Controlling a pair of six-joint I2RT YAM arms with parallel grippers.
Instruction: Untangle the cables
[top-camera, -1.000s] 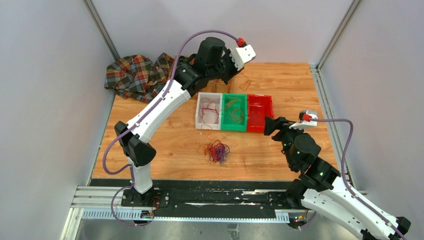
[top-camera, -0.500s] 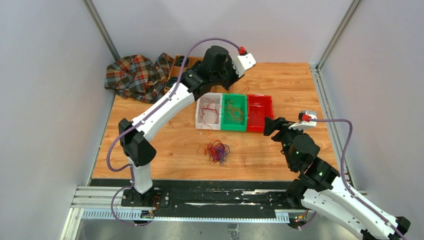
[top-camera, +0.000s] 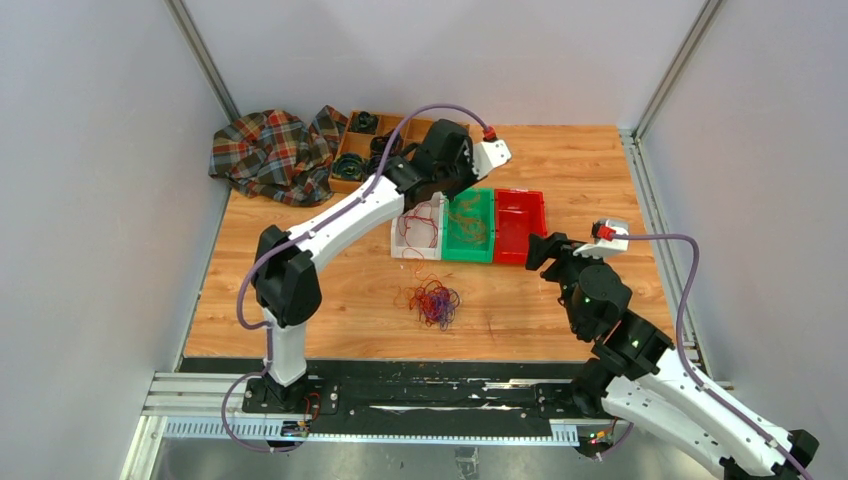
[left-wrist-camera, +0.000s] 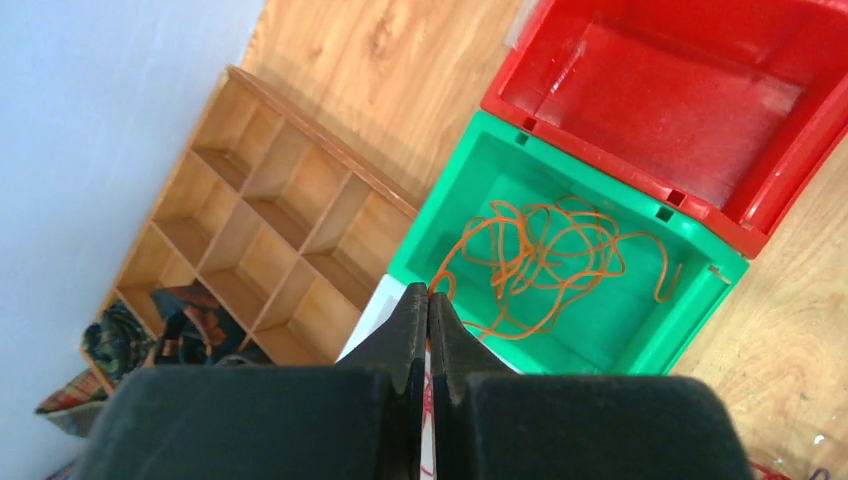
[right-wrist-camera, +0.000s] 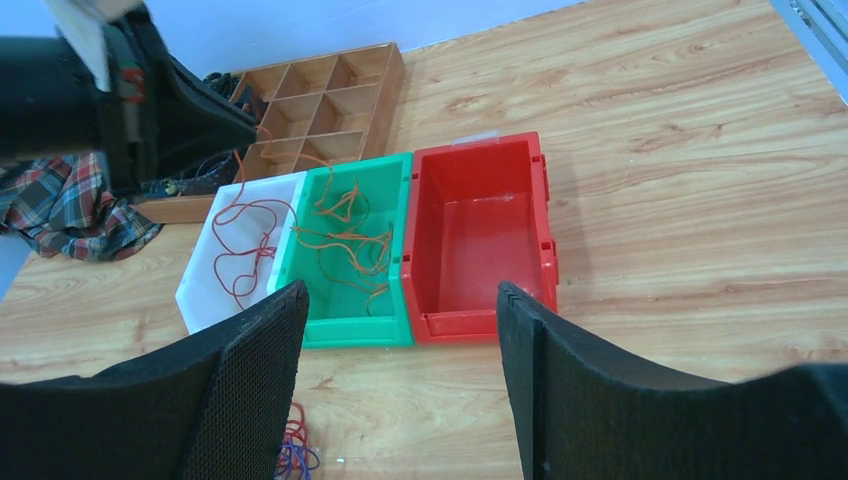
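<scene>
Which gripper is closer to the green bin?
Left. The left gripper, shut on an orange cable, hangs over the green bin's seam with the white bin. The right gripper is open beside the red bin's near corner, one bin away.

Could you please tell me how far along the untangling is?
Partly done. Red cables lie in the white bin and orange cables in the green bin. The left gripper, fingers shut, seems to pinch an orange strand that runs into the green bin; the right gripper is open and empty. Left: the mixed tangle on the table; the red bin is empty.
</scene>
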